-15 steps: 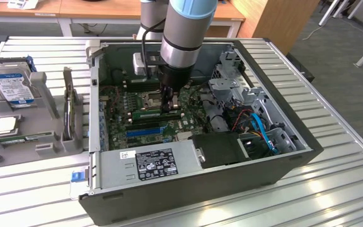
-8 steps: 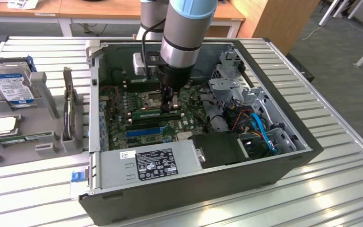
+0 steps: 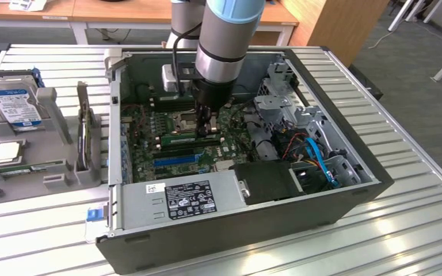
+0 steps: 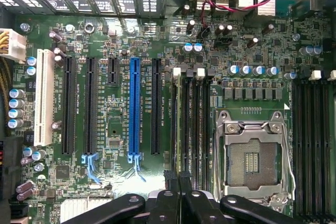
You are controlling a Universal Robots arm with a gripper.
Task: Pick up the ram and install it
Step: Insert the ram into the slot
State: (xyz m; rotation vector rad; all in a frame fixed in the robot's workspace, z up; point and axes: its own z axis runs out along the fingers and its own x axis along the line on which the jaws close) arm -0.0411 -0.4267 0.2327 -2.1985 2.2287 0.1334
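Observation:
The ram (image 3: 181, 138) is a thin green stick standing on edge in the open computer case, along the memory slots beside the empty processor socket (image 4: 254, 156). In the wrist view the ram (image 4: 177, 124) runs edge-on straight away from the fingers, between the white slot clips. My gripper (image 3: 207, 127) reaches down into the case from above, and in the wrist view the gripper (image 4: 177, 178) is shut on the stick's near end. Whether the stick is fully down in its slot I cannot tell.
A second green stick (image 3: 33, 168), a silver processor chip (image 3: 6, 152) and a hard drive (image 3: 14, 100) sit in the grey holder at the exterior view's left. A blue slot (image 4: 134, 108), black slots, cables (image 3: 313, 152) and the power supply (image 3: 182, 198) crowd the case.

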